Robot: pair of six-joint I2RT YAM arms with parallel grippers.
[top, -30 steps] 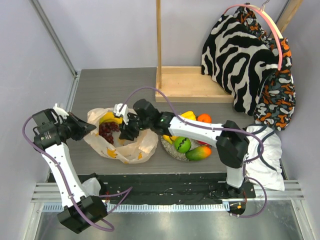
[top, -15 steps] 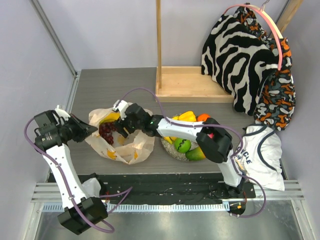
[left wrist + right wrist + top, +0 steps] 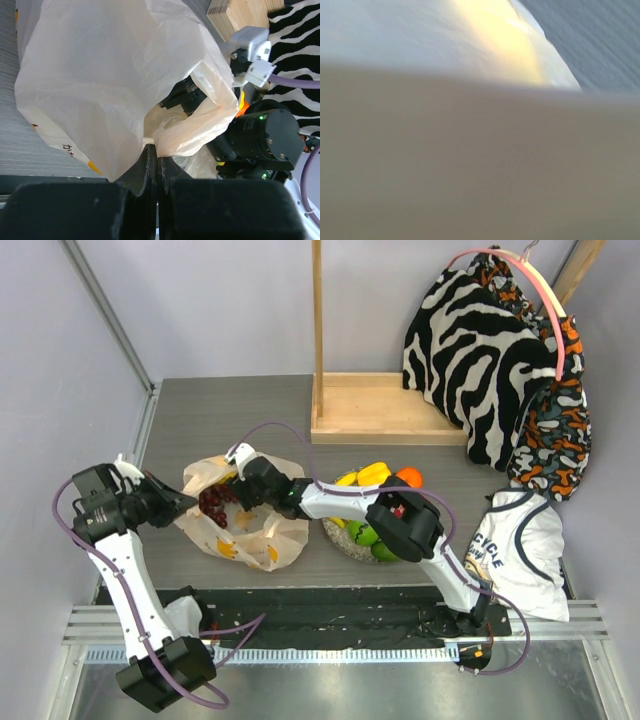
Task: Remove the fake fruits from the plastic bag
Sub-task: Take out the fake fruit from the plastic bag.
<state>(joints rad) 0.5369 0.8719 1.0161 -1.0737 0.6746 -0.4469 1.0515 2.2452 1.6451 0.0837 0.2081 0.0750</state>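
**Operator:** Left gripper point(image 3: 151, 150) status?

**Technician:** Clamped on the left rim of the plastic bag point(image 3: 255, 540). The right gripper point(image 3: 238, 498) is inside the bag mouth beside the grape bunch point(image 3: 212, 502); its jaws are open.

**Operator:** Bag condition?

**Technician:** Crinkled, translucent peach, on the grey table point(image 3: 220, 415), left of the plate point(image 3: 333, 533).
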